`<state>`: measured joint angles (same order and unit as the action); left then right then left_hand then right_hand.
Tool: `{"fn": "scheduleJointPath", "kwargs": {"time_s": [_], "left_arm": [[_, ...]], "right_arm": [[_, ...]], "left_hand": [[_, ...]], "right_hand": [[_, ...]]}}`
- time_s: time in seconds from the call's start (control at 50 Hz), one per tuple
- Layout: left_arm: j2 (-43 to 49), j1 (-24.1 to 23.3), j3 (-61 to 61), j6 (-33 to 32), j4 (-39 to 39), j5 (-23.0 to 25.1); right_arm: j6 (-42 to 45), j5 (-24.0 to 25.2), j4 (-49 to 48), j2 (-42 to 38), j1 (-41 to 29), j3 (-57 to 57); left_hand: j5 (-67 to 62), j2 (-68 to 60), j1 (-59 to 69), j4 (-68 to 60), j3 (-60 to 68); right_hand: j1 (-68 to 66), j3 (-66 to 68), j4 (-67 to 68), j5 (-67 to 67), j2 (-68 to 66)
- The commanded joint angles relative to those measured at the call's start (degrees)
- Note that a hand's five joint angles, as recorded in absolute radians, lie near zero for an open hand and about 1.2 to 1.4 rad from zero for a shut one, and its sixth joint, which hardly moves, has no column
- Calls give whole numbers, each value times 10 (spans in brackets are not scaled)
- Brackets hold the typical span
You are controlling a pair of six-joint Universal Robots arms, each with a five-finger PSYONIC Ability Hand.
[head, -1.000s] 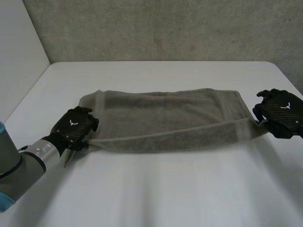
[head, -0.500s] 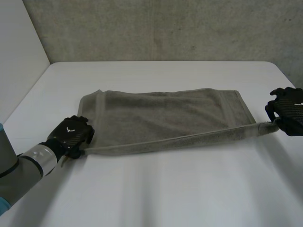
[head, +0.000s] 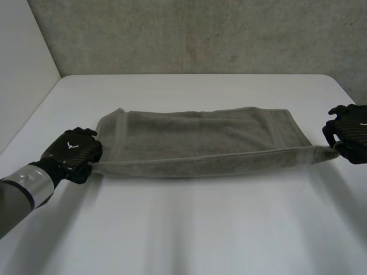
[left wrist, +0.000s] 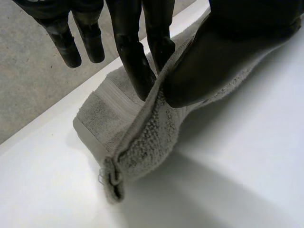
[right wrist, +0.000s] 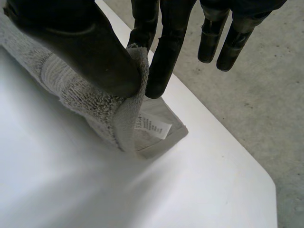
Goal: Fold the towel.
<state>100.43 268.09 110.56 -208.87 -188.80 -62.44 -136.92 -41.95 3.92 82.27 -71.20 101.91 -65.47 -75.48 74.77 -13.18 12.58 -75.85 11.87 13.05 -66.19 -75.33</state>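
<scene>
left hand (head: 71, 152) slid outward; it and right hand (head: 351, 135) pinch near corners of towel (head: 200, 137), edge taut

White table (head: 189, 229), 1 grey towel (head: 195, 134) spread across its middle, near edge raised.

Looks like a lab or test room: plain white table (head: 189, 229) set against a rough grey concrete wall (head: 200, 34), white panel (head: 23, 69) beside.
</scene>
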Motion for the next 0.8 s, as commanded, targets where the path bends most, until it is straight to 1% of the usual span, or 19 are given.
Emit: {"fn": "scheduleJointPath", "kwargs": {"time_s": [0.02,0.12,0.18,0.28,0.4,0.44,0.46,0.48,0.5,0.52,0.54,0.56,0.58,0.6,0.62,0.64,0.68,0.72,0.8], "left_arm": [[-63,4,2,0,63,10],[-162,7,0,0,133,65],[-215,12,-3,3,167,80],[-265,23,-2,7,190,85],[-263,33,-1,8,188,88],[-221,37,-7,7,185,89],[-221,37,-7,7,185,89],[-182,35,-16,3,185,88],[-142,27,-36,2,185,87],[-141,27,-36,2,185,87],[-103,24,-58,2,185,82],[-103,24,-58,2,185,82],[-67,18,-80,2,185,82],[-20,11,-108,2,185,81],[-20,11,-108,2,185,81],[19,2,-140,3,186,79],[57,-7,-174,7,186,77],[121,-30,-240,9,189,73],[169,-42,-299,17,188,59]], "right_arm": [[5,16,64,42,13,0],[7,51,98,84,32,0],[20,91,138,132,54,-2],[55,137,194,160,94,-5],[119,157,238,150,106,-1],[135,158,239,140,102,0],[148,155,236,114,95,-7],[148,155,236,113,95,-7],[157,138,236,79,81,-20],[158,113,235,47,57,-42],[158,113,235,47,57,-43],[155,81,231,17,26,-65],[155,81,231,17,26,-65],[154,47,222,-10,-13,-89],[151,12,206,-34,-49,-111],[151,12,206,-34,-49,-111],[123,-36,162,-74,-84,-149],[95,-44,136,-90,-90,-163],[24,-49,70,-115,-99,-189]], "left_hand": [[-45,-45,52,32,-26],[-45,-45,52,32,-26],[-45,-45,52,32,-26],[-45,-45,52,32,-26],[-45,-45,52,32,-26],[-45,-45,52,32,-26],[-45,-45,52,32,-26],[-45,-45,52,32,-26],[-45,-45,52,32,-26],[-45,-45,52,32,-26],[-45,-45,52,32,-26],[-45,-45,52,32,-26],[-45,-45,52,32,-26],[-45,-45,52,32,-26],[-45,-45,52,32,-26],[-45,-45,52,32,-26],[-45,-45,52,32,-26],[-45,-45,52,32,-26],[-45,-45,52,32,-26]], "right_hand": [[-42,-19,-31,-38,-47],[-42,-19,-31,-38,-47],[-42,-19,-31,-38,-47],[-42,-19,-31,-38,-47],[-42,-19,-31,-38,-47],[-42,-19,-31,-38,-47],[-42,-19,-31,-38,-47],[-42,-19,-31,-38,-47],[-42,-19,-31,-38,-47],[-42,-19,-31,-38,-47],[-42,-19,-31,-38,-47],[-42,-19,-31,-38,-47],[-42,-19,-31,-38,-47],[-42,-19,-31,-38,-47],[-42,-19,-31,-38,-47],[-42,-19,-31,-38,-47],[-42,-19,-31,-38,-47],[-42,-19,-31,-38,-47],[-42,-19,-31,-38,-47]]}}
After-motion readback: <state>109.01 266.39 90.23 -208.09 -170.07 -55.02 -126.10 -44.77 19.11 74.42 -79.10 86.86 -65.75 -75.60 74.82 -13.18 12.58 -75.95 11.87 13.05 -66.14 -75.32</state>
